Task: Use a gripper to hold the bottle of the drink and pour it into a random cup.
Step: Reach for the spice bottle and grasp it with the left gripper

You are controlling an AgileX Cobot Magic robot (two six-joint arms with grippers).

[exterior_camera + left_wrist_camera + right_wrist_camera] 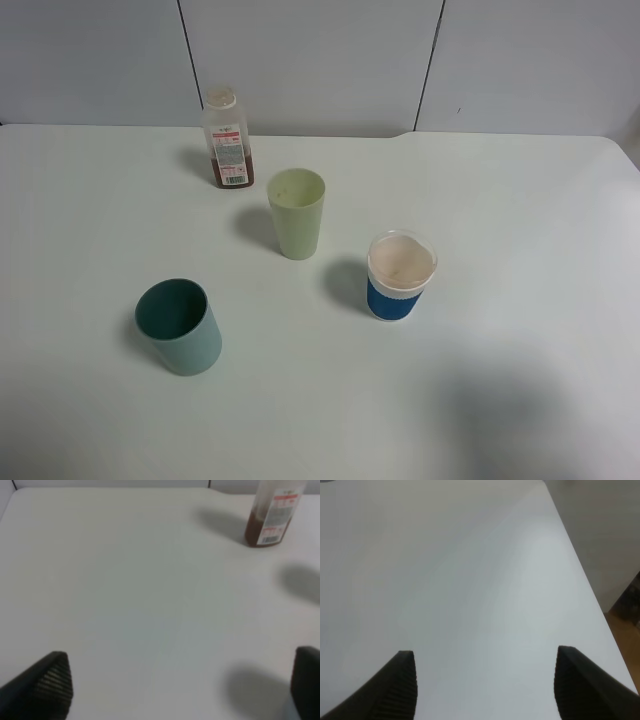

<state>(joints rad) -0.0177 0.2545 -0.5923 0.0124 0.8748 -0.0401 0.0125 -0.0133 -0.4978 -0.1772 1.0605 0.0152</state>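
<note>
Exterior high view: the bottle point(228, 140) stands upright near the far edge of the white surface point(520, 200), with brown liquid in its lower part. The pale green cup point(296, 213) stands in front of it, near but apart. A dark teal cup point(180, 327) and a blue-banded cup point(400, 275) stand nearer the camera. Wrist views: the left hand point(180, 680) and the right hand point(487, 680) both gape wide over the surface, holding nothing.
</note>
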